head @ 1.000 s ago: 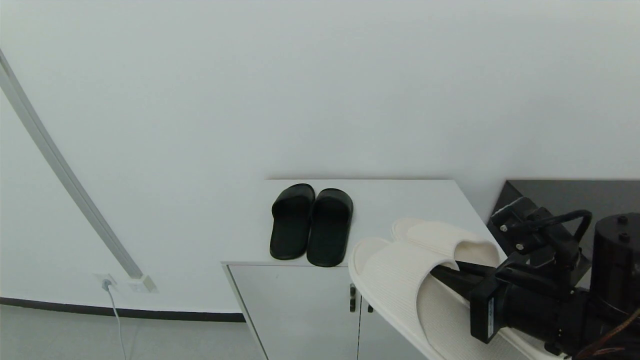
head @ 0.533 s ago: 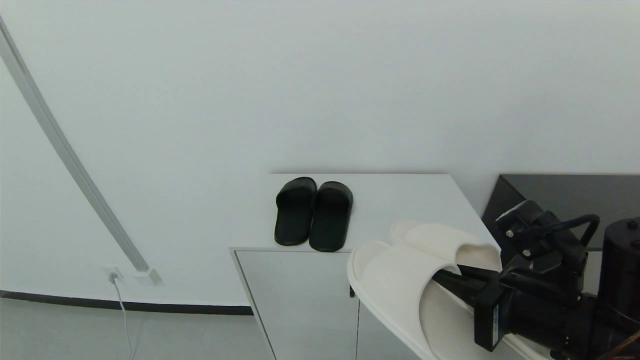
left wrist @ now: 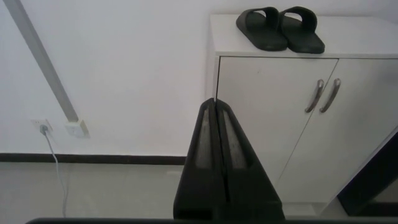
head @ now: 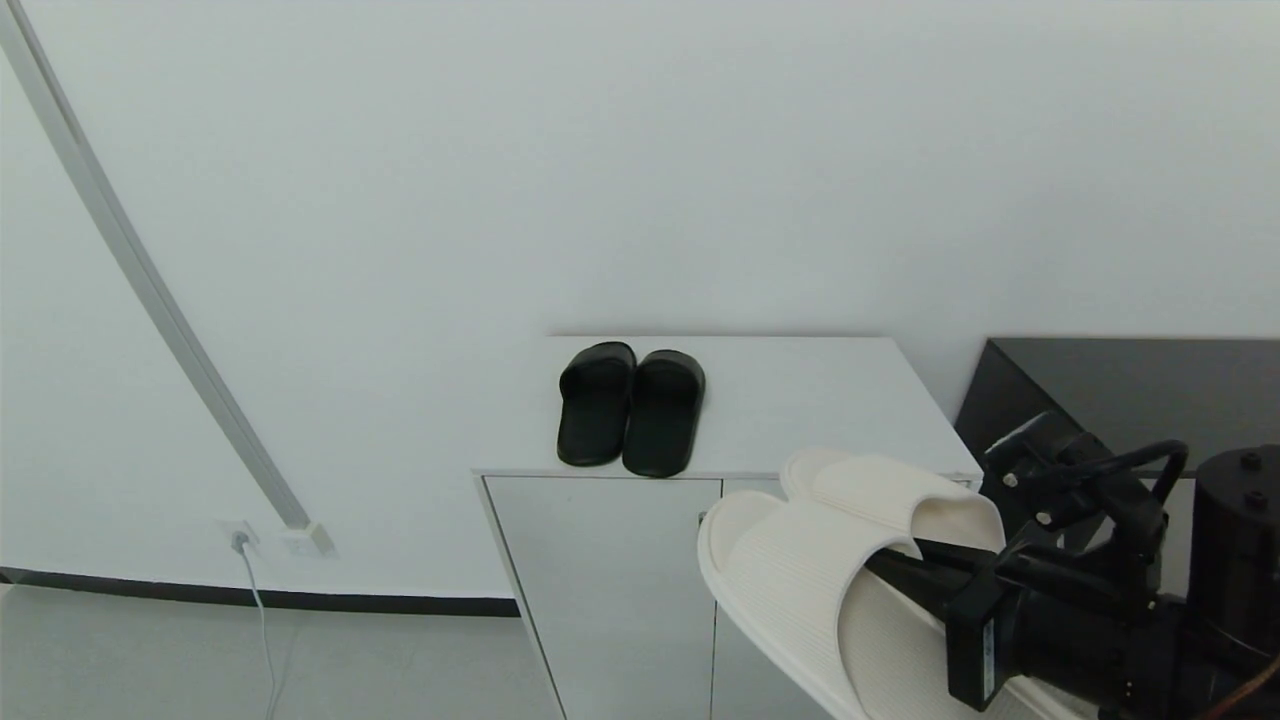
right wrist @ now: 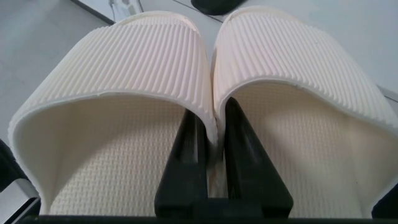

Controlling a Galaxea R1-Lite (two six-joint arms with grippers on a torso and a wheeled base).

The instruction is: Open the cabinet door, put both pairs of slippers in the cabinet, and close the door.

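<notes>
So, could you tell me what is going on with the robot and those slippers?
The robot's right tool is shut on a pair of white slippers, one finger inside each, holding them in the air in front of the cabinet. The black slippers sit side by side on the cabinet's top. Both doors are closed, and neither pair has gone in. The left tool is shut and empty, pointing toward the cabinet.
</notes>
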